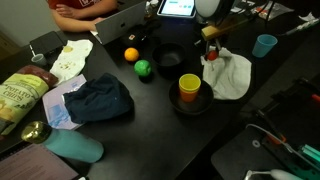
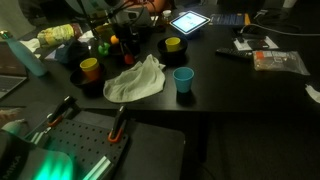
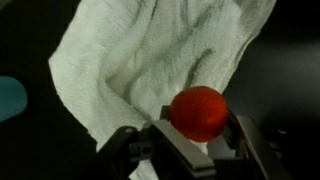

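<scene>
In the wrist view, my claw (image 3: 201, 138) was clenched on a red ball (image 3: 198, 112). One finger pressed against its left side and the other against its right, so the ball sat in the lower centre of the frame. Behind the ball, a crumpled white cloth (image 3: 150, 50) filled the upper and middle part of that frame and lay on the dark table (image 3: 290, 60). A sliver of a blue cup (image 3: 8, 98) showed at the left edge. In an exterior view, the claw (image 1: 212, 38) hung at the upper centre-right, just above the top edge of the cloth (image 1: 230, 76), and the blue cup (image 1: 265, 45) stood to the right of it. A yellow cup (image 1: 189, 86) stood in a dark bowl (image 1: 190, 106) just left of the cloth. Further left, toward the centre, were a green ball (image 1: 143, 68), an orange ball (image 1: 130, 55) and an empty black bowl (image 1: 168, 58). A dark blue garment (image 1: 100, 100) lay in the left half of the frame. In an exterior view, the cloth (image 2: 135, 80) lay at the centre with the blue cup (image 2: 183, 80) just to its right.
</scene>
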Robot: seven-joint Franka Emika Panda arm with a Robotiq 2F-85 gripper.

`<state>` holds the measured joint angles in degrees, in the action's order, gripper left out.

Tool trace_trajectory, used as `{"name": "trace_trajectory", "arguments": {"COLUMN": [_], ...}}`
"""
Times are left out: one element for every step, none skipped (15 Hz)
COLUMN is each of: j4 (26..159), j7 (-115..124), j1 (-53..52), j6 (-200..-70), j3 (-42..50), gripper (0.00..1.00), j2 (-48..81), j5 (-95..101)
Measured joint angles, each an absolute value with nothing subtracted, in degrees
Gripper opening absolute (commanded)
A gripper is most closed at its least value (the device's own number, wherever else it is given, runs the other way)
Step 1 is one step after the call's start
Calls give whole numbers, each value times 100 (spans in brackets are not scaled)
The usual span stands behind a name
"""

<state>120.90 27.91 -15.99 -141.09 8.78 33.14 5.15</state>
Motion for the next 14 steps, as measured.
{"name": "trace_trajectory", "arguments": {"j4": [12133, 12184, 12234, 12280, 12308, 12331, 12344, 12344, 12342, 12341, 12341, 12341, 12341, 12340], "j7": [2836, 2867, 2902, 2931, 2956, 2977, 2992, 3000, 3005, 3006, 3007, 3007, 3007, 3009], "j1": [-1576, -1548, -1527, -1506, -1484, -1457, -1431, -1414, -1409, -1405, -1401, -1399, -1398, -1398], "j6": [-13993, -13915, -13847, -13800, -13759, -13739, -13735, -13737, -13747, -13764, -13772, -13773, -13773, -13773], "j3": [900, 901, 901, 901, 902, 904, 910, 926, 952, 977, 995, 1007, 1017, 1024], "gripper": [25, 25, 25, 25, 25, 25, 25, 25, 67, 76, 83, 89, 96, 100], "j2": [3317, 3328, 3347, 3378, 3417, 3460, 3498, 3530, 3556, 3578, 3592, 3596, 3594, 3590], "j5": [524, 524, 524, 524, 524, 524, 528, 552, 590, 627, 653, 668, 687, 724]}}
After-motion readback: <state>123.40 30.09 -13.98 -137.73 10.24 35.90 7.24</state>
